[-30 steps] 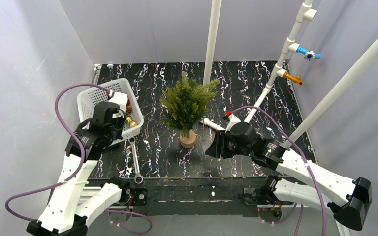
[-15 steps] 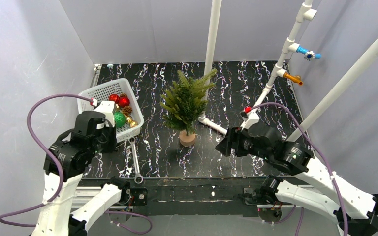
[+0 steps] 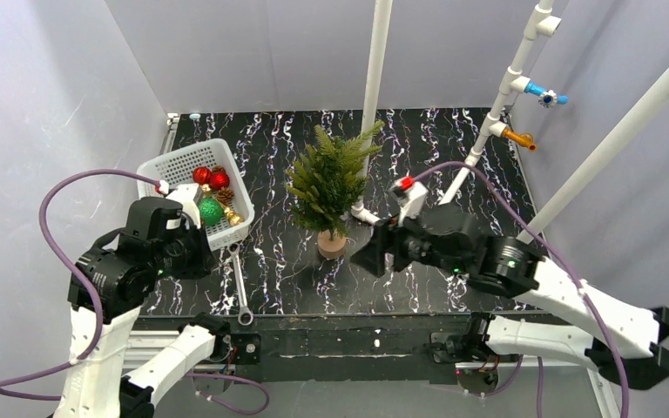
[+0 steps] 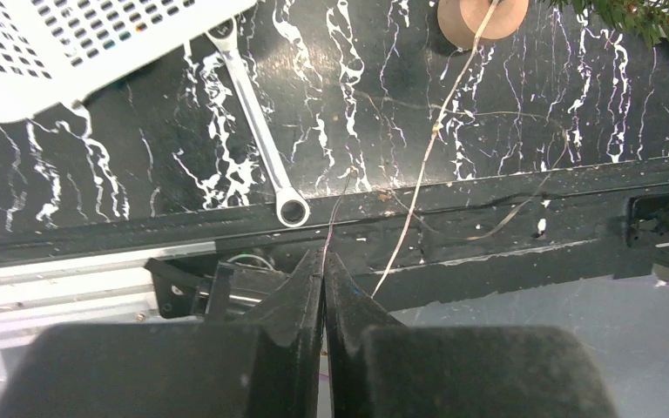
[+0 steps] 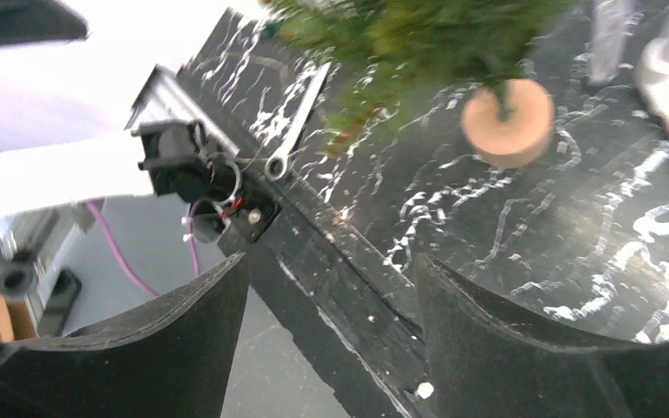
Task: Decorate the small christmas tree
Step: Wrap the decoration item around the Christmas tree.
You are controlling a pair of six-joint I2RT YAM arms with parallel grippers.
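Currently, the black white-veined marble-pattern surface point(image 3: 453, 148) carries every item. The small christmas tree point(image 3: 327, 178), a bushy green artificial conifer, stands upright near the surface centre on its round tan wooden base point(image 3: 332, 246). No ornament is visible on its branches, so decoration is judged barely begun.

The white perforated plastic basket point(image 3: 161, 165) sits to the tree's left, well apart from it. A silver steel combination wrench point(image 3: 239, 283) lies just in front of the basket. The basket holds shiny red baubles point(image 3: 210, 177) and a green bauble point(image 3: 212, 211).

The left gripper point(image 4: 323, 261) hovers over the near edge, fingers pressed together. A thin dark strand point(image 4: 338, 209) rises from their seam. Whether it is clamped cannot be confirmed. A pale thin string point(image 4: 427, 148) runs from the tree base toward the near edge.

The right gripper point(image 5: 331, 261) hangs near the base on its right side, fingers spread, holding nothing.

Hazards:
- The tree is light on a narrow base. A pull on either strand, or a sideways nudge from the right fingers, could topple it.
- The strands are fine and could slip free or snag on the wrench.
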